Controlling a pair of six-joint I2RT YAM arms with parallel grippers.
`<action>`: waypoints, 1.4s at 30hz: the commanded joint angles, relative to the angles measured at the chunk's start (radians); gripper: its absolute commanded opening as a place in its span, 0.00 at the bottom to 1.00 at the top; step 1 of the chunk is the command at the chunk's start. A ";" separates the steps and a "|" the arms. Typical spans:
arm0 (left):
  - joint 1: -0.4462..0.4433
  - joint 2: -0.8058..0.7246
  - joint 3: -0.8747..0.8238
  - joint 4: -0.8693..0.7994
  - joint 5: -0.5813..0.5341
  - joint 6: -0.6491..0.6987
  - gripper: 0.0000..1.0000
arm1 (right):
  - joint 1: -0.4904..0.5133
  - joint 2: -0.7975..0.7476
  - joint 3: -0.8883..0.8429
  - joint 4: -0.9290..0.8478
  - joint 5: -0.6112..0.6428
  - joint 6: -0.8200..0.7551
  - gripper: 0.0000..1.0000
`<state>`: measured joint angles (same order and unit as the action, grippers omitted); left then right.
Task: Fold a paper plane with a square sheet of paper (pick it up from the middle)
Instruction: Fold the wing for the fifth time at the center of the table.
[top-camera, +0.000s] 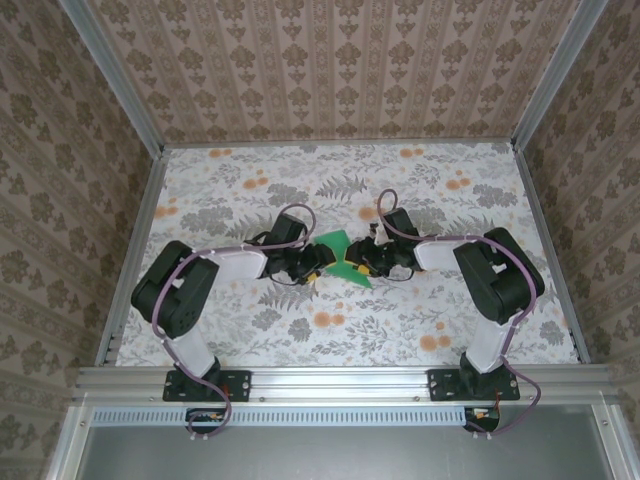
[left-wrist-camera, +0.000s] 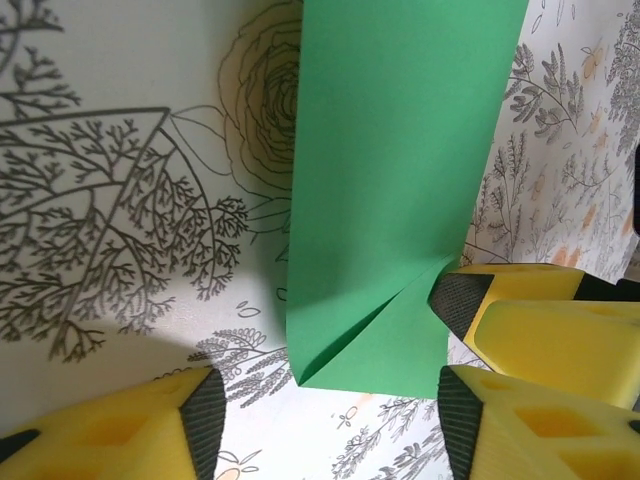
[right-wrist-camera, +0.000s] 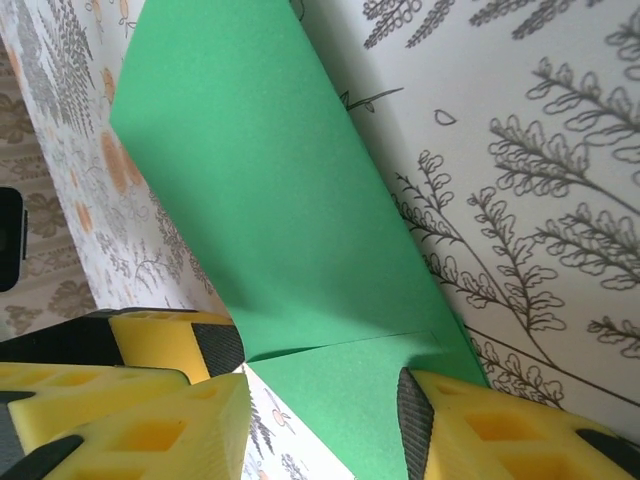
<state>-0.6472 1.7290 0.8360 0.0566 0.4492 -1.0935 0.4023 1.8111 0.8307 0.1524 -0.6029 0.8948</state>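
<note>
Left hand (top-camera: 324, 263) beside diagonal paper (top-camera: 336, 244)

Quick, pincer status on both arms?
Left pincer: open, straddling a corner of the green paper.
Right pincer: open, jaws apart with the paper between them.

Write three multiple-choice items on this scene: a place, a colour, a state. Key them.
1. Where is the thin bright green paper sheet? A far left corner. B mid-table, between left gripper and right gripper. C hanging off the near edge.
2. Colour of the blocky gripper fingers? A blue. B red. C yellow.
3. The sheet's state? A partly folded, corner flap creased. B crumpled ball. C flat, unfolded.
Key: B, the overhead view shows it between them; C, both wrist views show yellow; A, a diagonal crease crosses its corner.
</note>
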 joint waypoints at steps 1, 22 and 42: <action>-0.005 0.026 0.035 0.014 0.018 -0.015 0.58 | -0.018 0.046 -0.030 0.031 -0.033 0.044 0.45; -0.006 0.053 0.045 0.130 0.043 -0.061 0.08 | -0.034 -0.100 -0.054 0.046 -0.016 -0.199 0.58; 0.021 -0.076 0.009 0.022 0.035 -0.130 0.00 | 0.299 -0.266 -0.232 0.213 0.532 -0.942 0.65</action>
<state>-0.6331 1.6897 0.8616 0.1200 0.4828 -1.1988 0.6704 1.5398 0.6197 0.2623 -0.1555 0.0879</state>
